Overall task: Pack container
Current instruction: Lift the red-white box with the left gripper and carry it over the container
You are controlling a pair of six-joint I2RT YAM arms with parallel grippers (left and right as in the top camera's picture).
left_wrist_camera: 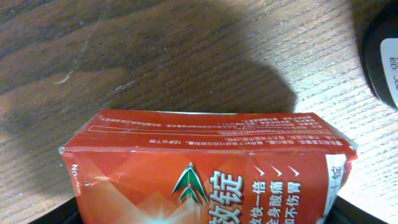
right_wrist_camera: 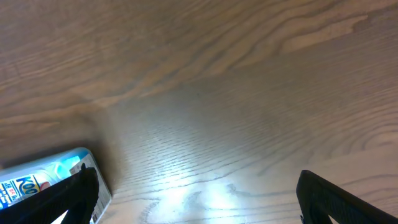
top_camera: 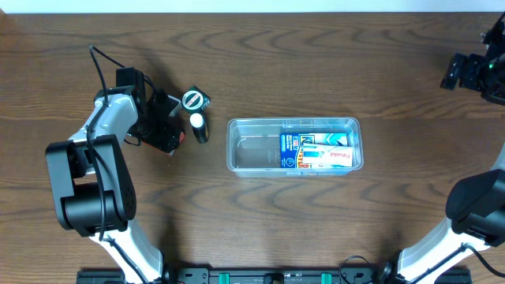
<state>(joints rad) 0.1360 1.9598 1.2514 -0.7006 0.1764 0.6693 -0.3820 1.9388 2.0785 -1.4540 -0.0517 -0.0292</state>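
The clear plastic container [top_camera: 254, 154] lies at the table's middle. Blue and white small boxes [top_camera: 319, 151] fill its right half; its left half is bare. My left gripper [top_camera: 168, 134] is left of the container, low at the table, with its jaws against both sides of a red box with white Chinese print [left_wrist_camera: 205, 168]. Only a red corner of that box [top_camera: 181, 136] shows in the overhead view. My right gripper [top_camera: 467, 72] is at the far right back, open and empty, with bare wood between its fingers [right_wrist_camera: 199, 199].
A dark box with a white ring on top and a black tube with a white cap [top_camera: 199, 127] lie just right of the left gripper; the tube's edge shows in the left wrist view [left_wrist_camera: 382, 62]. A blue and white pack [right_wrist_camera: 43, 183] shows beside the right gripper's left finger in the right wrist view.
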